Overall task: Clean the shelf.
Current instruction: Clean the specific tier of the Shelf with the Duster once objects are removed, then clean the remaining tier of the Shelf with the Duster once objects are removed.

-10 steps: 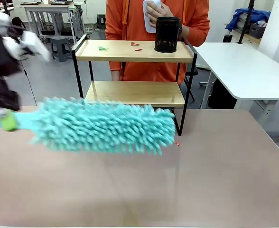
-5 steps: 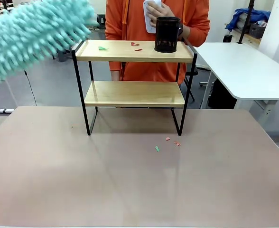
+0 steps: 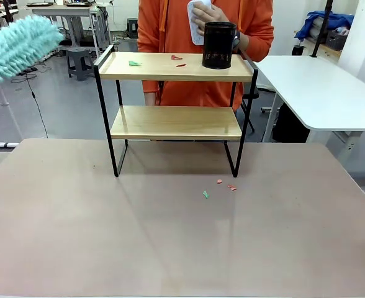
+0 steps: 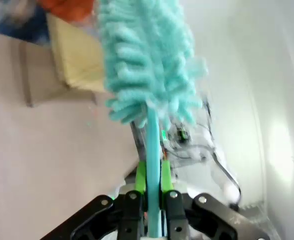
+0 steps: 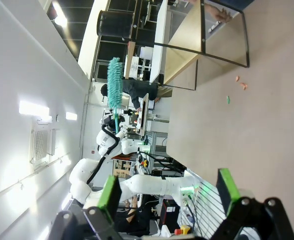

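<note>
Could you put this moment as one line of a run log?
left gripper: shut on duster, held high left of shelf | right gripper: open, empty | top board: coloured scraps, black mesh cup

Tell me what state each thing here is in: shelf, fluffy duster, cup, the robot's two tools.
shelf: upright on the table, top board littered.
duster: raised in the air left of the shelf, held by its handle.
left tool: shut on the duster's handle.
right tool: open, empty.
black mesh cup: upright on the top board.
paper scraps: some on the top board, some on the table.
</note>
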Available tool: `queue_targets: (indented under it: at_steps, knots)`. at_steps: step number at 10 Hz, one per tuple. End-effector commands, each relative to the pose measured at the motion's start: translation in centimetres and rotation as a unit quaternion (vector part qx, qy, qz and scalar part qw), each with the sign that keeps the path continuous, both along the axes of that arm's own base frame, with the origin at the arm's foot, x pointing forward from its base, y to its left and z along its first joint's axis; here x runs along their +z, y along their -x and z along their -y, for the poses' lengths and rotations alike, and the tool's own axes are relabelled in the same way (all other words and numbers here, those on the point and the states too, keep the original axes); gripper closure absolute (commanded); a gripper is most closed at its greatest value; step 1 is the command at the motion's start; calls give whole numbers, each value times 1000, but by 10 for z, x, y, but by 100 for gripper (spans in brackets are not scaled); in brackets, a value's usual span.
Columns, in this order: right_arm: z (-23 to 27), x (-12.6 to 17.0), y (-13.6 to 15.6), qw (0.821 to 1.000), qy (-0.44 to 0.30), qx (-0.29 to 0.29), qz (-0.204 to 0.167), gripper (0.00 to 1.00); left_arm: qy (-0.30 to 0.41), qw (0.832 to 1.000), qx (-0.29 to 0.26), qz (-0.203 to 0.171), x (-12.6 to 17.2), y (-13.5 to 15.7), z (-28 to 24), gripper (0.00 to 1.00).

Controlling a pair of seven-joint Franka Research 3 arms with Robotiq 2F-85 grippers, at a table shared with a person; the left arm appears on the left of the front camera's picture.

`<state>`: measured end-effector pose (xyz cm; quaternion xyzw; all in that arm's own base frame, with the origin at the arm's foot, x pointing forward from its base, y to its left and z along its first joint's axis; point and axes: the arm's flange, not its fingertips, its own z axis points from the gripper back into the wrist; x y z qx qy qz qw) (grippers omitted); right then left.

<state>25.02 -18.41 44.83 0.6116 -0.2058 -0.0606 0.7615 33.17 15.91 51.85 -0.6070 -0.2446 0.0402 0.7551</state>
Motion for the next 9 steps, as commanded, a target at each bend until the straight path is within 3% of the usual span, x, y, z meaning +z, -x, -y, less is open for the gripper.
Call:
queue_targets:
  at_steps: [1,3,4,9]
  knots:
    - [1,0,1,1000,5,5,12,0,-49,994,69,-62,8,-5,35,88]
    - [1,0,1,1000,5,5,12,0,-156,978,73,-120,1,-15,45,88]
    - [1,0,1,1000,5,5,12,0,-73,992,89,-55,0,-14,18,88]
    - [1,0,1,1000,5,5,12,0,-73,992,89,-55,0,-14,18,88]
